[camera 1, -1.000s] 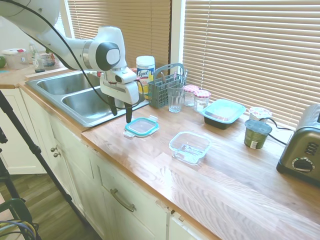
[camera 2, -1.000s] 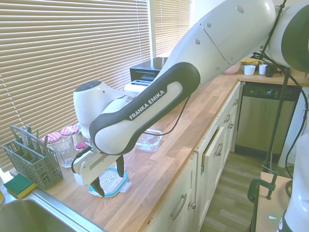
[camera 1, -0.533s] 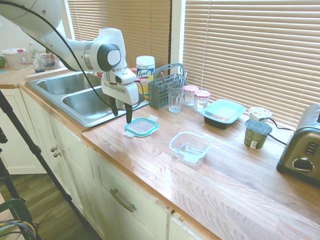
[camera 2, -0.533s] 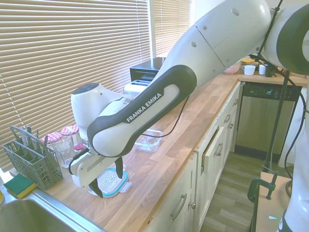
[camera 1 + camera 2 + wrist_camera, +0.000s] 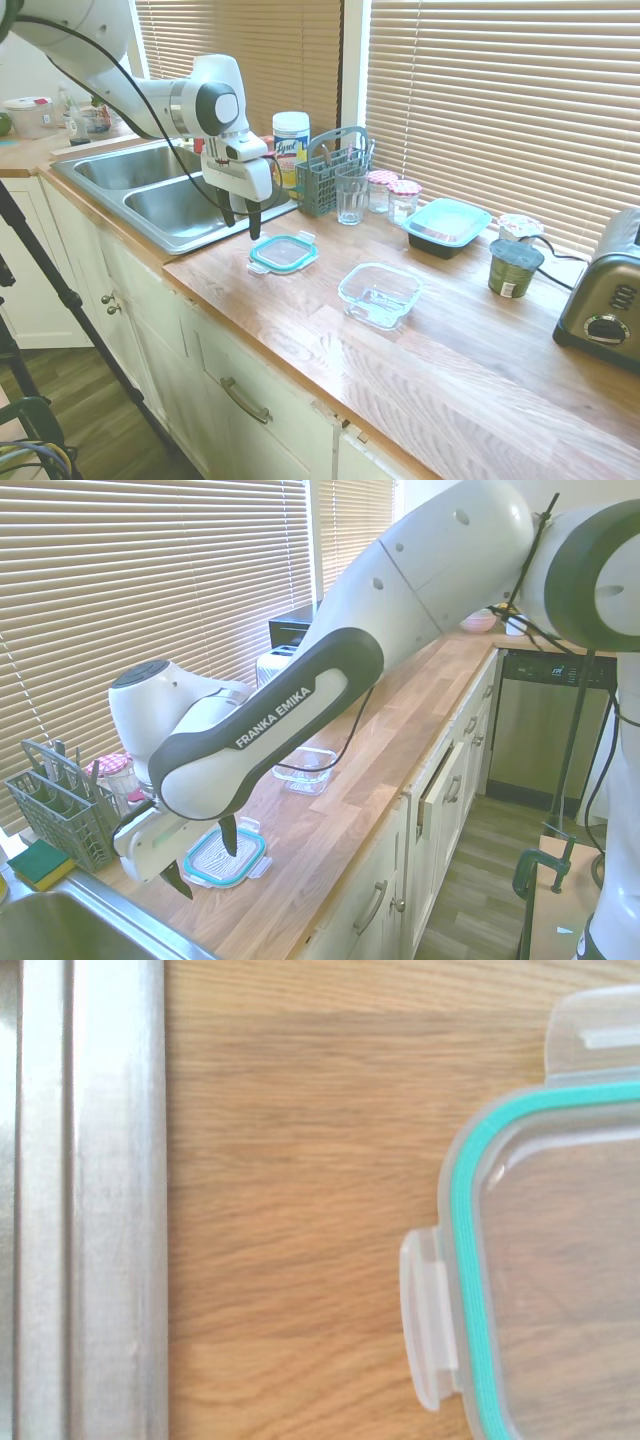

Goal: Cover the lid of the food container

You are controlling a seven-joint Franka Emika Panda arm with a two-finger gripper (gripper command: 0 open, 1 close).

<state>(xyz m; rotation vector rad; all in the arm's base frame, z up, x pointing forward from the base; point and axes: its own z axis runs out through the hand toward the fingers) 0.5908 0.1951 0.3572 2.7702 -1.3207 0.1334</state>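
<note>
Lid (image 5: 285,253) lay flat just below and a little beyond the gripper (image 5: 241,222), fingers spread and holding nothing; food container (image 5: 381,294) sat farther off that same way

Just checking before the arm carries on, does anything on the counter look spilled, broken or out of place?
Nothing stands out. The lid lies flat on the counter, apart from the empty container, which sits upright. No spills or damage show. The open gripper hangs beside the lid, touching nothing.
</note>
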